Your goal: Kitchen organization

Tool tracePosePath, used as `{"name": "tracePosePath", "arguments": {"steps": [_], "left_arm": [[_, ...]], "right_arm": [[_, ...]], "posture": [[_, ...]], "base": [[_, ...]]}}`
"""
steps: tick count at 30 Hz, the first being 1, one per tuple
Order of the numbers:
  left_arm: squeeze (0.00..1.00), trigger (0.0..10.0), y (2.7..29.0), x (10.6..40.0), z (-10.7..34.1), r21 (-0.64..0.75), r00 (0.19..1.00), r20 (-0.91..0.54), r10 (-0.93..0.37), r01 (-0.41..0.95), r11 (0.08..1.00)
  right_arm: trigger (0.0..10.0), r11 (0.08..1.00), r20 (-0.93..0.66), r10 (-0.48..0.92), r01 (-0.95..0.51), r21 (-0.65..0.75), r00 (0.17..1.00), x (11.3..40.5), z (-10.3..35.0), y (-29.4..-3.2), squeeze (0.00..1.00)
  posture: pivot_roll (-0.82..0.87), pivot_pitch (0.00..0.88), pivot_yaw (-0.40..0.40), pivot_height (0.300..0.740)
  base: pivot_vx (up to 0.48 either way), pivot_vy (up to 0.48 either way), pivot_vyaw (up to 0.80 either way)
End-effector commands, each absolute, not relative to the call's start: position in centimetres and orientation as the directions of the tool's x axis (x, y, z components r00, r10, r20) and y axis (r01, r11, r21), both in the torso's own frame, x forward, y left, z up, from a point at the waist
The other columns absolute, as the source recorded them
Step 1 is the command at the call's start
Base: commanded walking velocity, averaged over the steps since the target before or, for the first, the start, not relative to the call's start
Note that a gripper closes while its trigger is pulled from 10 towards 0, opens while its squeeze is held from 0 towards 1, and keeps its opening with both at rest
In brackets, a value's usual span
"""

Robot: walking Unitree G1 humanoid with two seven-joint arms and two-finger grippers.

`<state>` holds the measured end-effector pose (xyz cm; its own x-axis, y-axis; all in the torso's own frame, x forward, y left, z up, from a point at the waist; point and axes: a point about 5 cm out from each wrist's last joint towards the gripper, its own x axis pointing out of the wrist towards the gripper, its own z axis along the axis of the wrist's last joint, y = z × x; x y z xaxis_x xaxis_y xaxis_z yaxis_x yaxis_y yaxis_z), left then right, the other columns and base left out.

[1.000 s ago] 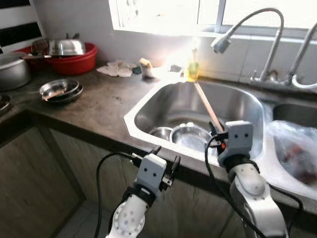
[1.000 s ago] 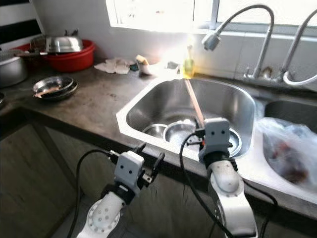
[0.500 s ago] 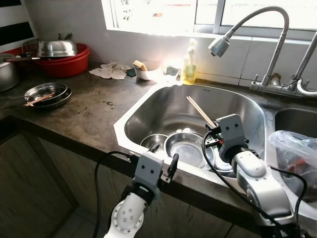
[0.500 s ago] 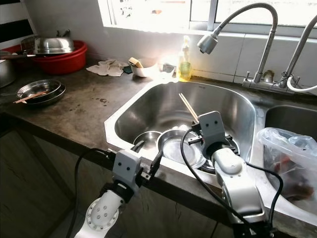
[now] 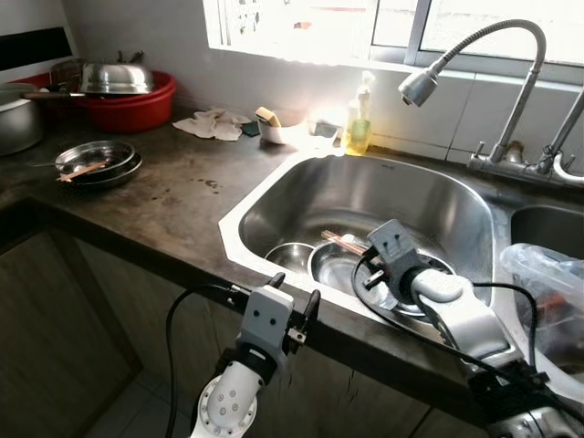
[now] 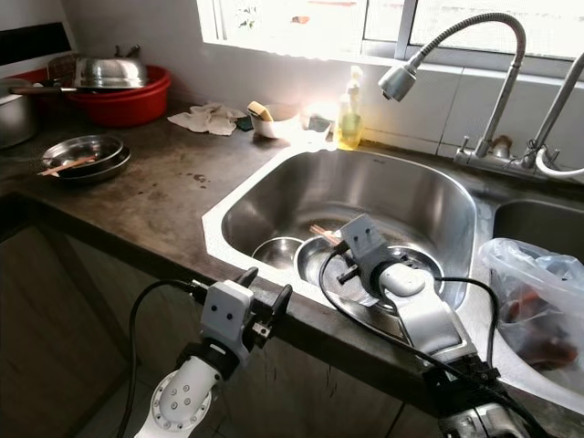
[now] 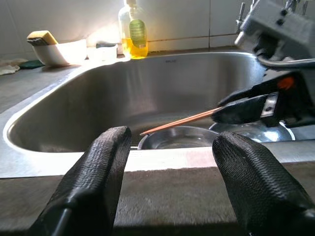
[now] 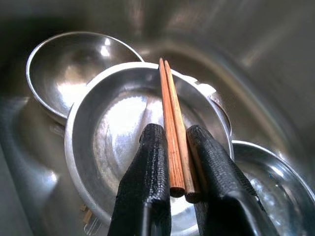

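Well — dark counter (image 5: 173,196), steel sink (image 5: 401,196)

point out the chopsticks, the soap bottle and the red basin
chopsticks (image 8: 172,128), right wrist view, middle of the shafts
soap bottle (image 5: 359,135), left eye view, yellow body
red basin (image 6: 128,102), right eye view, front wall

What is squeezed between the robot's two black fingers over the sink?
A pair of wooden chopsticks. The right wrist view shows the right end effector pinching them, with their tips reaching out above a steel plate.
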<state>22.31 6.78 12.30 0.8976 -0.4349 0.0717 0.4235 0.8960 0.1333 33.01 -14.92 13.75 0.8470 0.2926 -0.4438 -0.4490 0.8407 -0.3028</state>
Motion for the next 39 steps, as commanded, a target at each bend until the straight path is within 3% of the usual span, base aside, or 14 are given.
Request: {"name": "tracePosePath", "arguments": {"steps": [1, 5, 6, 7, 8, 20, 21, 32, 39], "left_arm": [[0.0, 10.0, 6.7, 22.1, 12.6, 0.131, 0.899, 0.073, -0.432, 0.42, 0.898], [0.0, 10.0, 6.6, 22.0, 12.6, 0.126, 0.9, 0.072, -0.429, 0.419, 0.899], [0.0, 10.0, 6.6, 22.0, 12.6, 0.127, 0.901, 0.072, -0.429, 0.418, 0.9], [0.0, 10.0, 6.7, 22.0, 12.6, 0.127, 0.901, 0.071, -0.428, 0.417, 0.9], [0.0, 10.0, 6.7, 22.0, 12.6, 0.128, 0.902, 0.07, -0.426, 0.415, 0.901], [0.0, 10.0, 6.8, 22.0, 12.6, 0.128, 0.904, 0.068, -0.422, 0.411, 0.902], [0.0, 10.0, 6.8, 22.1, 12.6, 0.128, 0.904, 0.069, -0.422, 0.412, 0.902], [0.0, 10.0, 6.9, 22.4, 12.6, 0.134, 0.906, 0.077, -0.416, 0.404, 0.905], [0.0, 10.0, 7.1, 22.4, 12.5, 0.147, 0.907, 0.069, -0.415, 0.402, 0.904]], "right_arm": [[10.0, 0.842, -0.448, 0.305, -0.458, -0.286, 0.841, 33.7, 13.7, -14.6, 0.0], [10.0, 0.841, -0.463, 0.317, -0.471, -0.266, 0.828, 34.4, 13.1, -14.3, 0.0], [10.0, 0.843, -0.463, 0.32, -0.471, -0.261, 0.827, 34.6, 13.0, -14.2, 0.06], [10.0, 0.84, -0.465, 0.324, -0.477, -0.259, 0.824, 34.7, 12.9, -14.0, 0.59], [10.0, 0.838, -0.469, 0.331, -0.483, -0.253, 0.819, 34.8, 12.8, -13.9, 1.0], [10.0, 0.861, -0.366, 0.319, -0.429, -0.273, 0.874, 35.7, 14.4, -14.2, 1.0], [10.0, 0.873, -0.318, 0.316, -0.406, -0.27, 0.894, 35.8, 15.1, -14.2, 0.0], [10.0, 0.955, 0.047, 0.253, -0.242, -0.17, 0.966, 32.8, 19.3, -14.2, 0.0], [10.0, 0.981, 0.201, 0.191, -0.179, -0.075, 0.961, 27.5, 18.9, -13.6, 0.0]], "posture": [[0.2, 0.018, -0.071, 0.74], [0.2, 0.023, -0.072, 0.74], [0.2, 0.024, -0.074, 0.74], [0.2, 0.024, -0.074, 0.74], [0.2, 0.024, -0.074, 0.74], [0.2, 0.027, -0.074, 0.74], [0.2, 0.023, -0.071, 0.74], [0.19, 0.014, -0.059, 0.74], [0.18, 0.011, -0.049, 0.74]], "base": [[0.0, 0.0, 0.0], [0.0, 0.0, 0.0], [0.0, 0.0, 0.0], [0.0, 0.0, 0.0], [0.0, 0.0, 0.0], [0.0, 0.0, 0.0], [0.0, 0.0, 0.0], [0.0, 0.0, 0.0], [0.0, 0.0, 0.0]]}}
